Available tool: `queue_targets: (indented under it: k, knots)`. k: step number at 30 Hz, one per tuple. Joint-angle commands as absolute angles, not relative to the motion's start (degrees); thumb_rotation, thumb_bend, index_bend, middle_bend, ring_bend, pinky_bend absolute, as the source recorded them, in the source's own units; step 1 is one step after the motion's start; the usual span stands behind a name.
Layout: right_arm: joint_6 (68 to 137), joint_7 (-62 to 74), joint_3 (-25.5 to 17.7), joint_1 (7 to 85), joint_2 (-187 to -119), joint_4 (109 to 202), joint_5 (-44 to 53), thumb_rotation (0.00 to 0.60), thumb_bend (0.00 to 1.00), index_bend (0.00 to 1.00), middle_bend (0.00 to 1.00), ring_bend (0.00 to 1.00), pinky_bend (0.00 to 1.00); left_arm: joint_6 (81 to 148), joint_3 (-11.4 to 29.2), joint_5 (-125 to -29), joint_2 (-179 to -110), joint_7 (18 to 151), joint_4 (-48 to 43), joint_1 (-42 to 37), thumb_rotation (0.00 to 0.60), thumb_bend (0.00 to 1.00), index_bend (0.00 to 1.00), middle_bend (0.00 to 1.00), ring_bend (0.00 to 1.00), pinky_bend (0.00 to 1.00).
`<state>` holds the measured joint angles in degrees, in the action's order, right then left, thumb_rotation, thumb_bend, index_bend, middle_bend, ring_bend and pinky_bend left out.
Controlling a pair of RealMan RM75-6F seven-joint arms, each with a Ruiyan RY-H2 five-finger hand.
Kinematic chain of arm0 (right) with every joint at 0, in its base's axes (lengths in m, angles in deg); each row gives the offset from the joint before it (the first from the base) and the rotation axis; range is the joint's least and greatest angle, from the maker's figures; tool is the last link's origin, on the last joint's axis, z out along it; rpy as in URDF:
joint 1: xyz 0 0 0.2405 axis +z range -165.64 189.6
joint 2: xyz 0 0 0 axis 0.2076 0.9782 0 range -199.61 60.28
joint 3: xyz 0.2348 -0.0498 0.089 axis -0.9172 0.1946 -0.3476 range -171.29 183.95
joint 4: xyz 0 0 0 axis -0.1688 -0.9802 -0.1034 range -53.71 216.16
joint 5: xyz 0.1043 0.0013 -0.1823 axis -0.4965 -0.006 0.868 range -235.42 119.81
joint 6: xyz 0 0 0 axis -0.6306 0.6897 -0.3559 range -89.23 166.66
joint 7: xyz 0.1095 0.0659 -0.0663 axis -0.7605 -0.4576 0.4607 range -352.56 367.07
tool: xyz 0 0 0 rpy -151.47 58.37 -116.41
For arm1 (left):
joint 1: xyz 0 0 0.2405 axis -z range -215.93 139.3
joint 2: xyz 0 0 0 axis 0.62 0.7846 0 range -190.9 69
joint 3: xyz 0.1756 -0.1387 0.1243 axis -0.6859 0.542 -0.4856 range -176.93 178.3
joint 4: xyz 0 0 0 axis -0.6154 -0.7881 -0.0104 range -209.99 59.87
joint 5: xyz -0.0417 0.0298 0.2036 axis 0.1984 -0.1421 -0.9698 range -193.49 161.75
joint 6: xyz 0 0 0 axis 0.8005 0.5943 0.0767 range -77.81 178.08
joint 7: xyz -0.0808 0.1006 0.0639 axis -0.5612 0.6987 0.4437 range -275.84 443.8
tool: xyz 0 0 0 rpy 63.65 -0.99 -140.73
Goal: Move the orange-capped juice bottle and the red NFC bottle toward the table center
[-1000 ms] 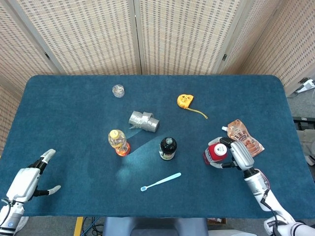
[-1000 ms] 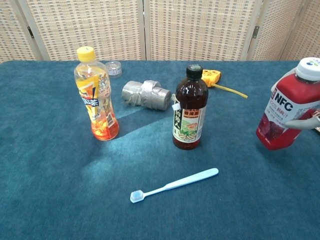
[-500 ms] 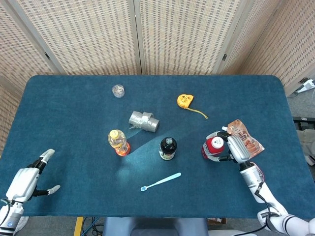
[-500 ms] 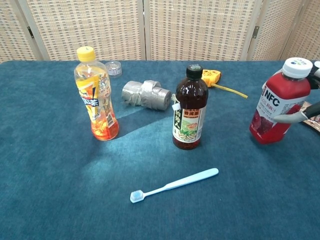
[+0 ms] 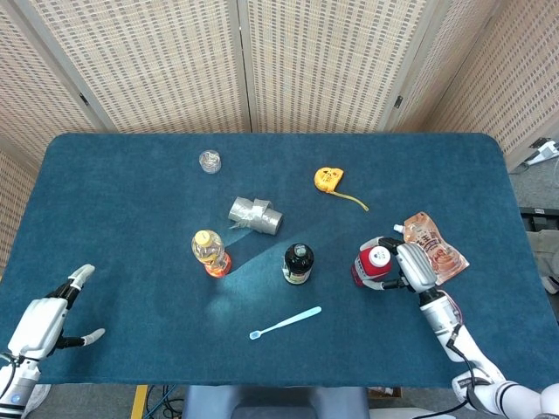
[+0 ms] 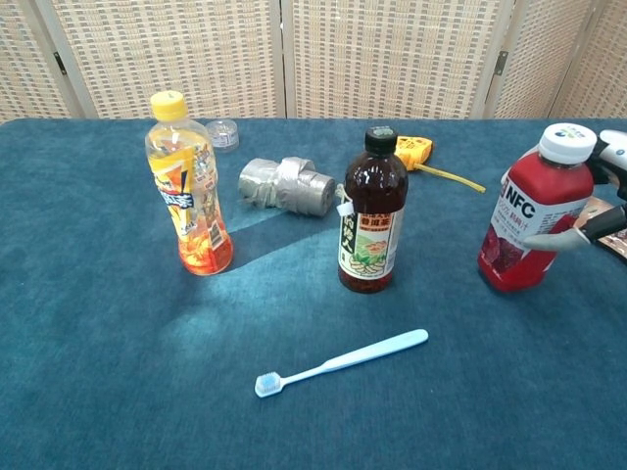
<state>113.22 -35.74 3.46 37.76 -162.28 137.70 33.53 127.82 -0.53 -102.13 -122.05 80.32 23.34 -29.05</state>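
The red NFC bottle with a white cap stands right of centre, also seen as the NFC bottle from above. My right hand grips it from the right; only its fingers show at the chest view's right edge. The orange-capped juice bottle stands upright left of centre, the same juice bottle in the head view, with no hand near it. My left hand hovers open at the front left corner, far from both bottles.
A dark brown bottle stands between the two bottles. A light blue toothbrush lies in front of it. Behind are a silver tape roll, a yellow tape measure, a small clear cap and a snack pouch behind my right hand.
My right hand has carried the NFC bottle leftward, toward the dark bottle. The left hand drifted slightly left. The juice bottle has not moved.
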Motion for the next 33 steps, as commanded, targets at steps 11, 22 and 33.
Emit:
queue_targets:
  k: [11,22,33]
  knots:
    - [113.0,-36.8,4.1,37.7,-163.5,136.1,33.3,0.600,0.00,0.47,0.54,0.48,0.47,127.5,-0.4,-102.0,-122.0,80.2,23.3,-29.1,0.600,0.06,0.04,0.07,0.23,0.38]
    - [112.7,-37.5,4.8,37.4,-163.3,135.4,33.3,0.600,0.00,0.47,0.51,0.48,0.47,127.4,-0.4,-102.0,-122.0,80.5,23.4,-29.1,0.600,0.06,0.04,0.07,0.23,0.38]
    - [112.8,-38.2,6.0,37.5,-162.3,135.0,34.5,0.600,0.00,0.20,0.25,0.37,0.47,127.2,-0.4,-102.0,-122.0,80.6,23.4,-29.1,0.600,0.06,0.04,0.07,0.23,0.38]
